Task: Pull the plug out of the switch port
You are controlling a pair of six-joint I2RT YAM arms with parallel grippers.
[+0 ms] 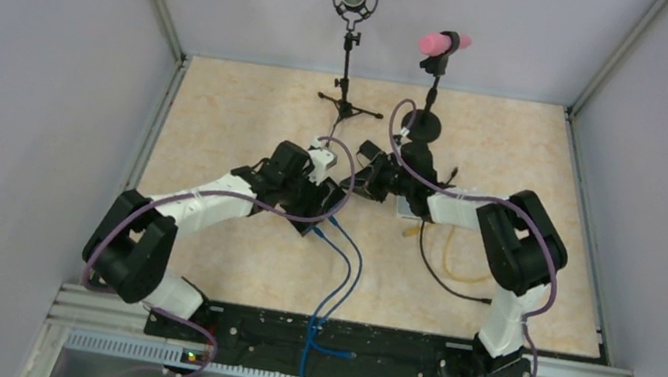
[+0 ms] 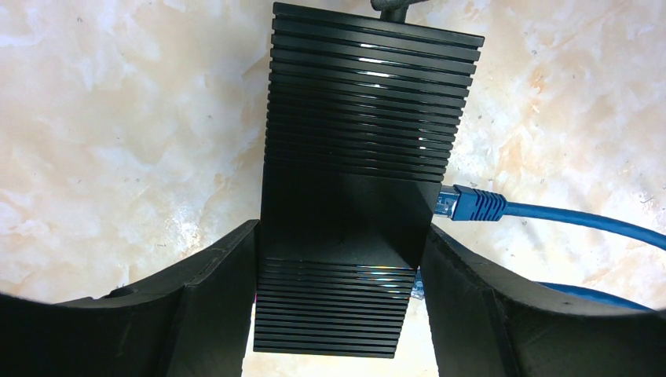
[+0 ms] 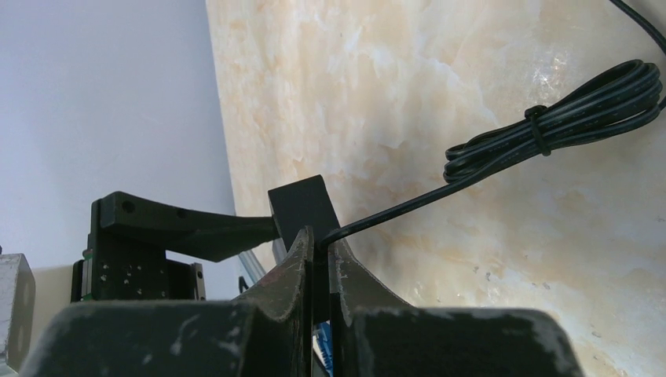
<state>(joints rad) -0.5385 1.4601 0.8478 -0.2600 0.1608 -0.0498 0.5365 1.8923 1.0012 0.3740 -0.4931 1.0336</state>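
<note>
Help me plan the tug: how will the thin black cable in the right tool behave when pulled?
Probably floppy and light: the thin black cable trails from the right tool into a tied coil. Its narrow, smooth jacket might slip through the shut tool. The black ribbed switch box, clamped by the left tool, should hardly shift.

you had the black ribbed switch (image 2: 357, 157) lying flat between the left claw's (image 2: 339, 259) fingers; the black plug (image 2: 391, 8) sat at its far end, pinched in the right claw's (image 3: 320, 247) tips.
</note>
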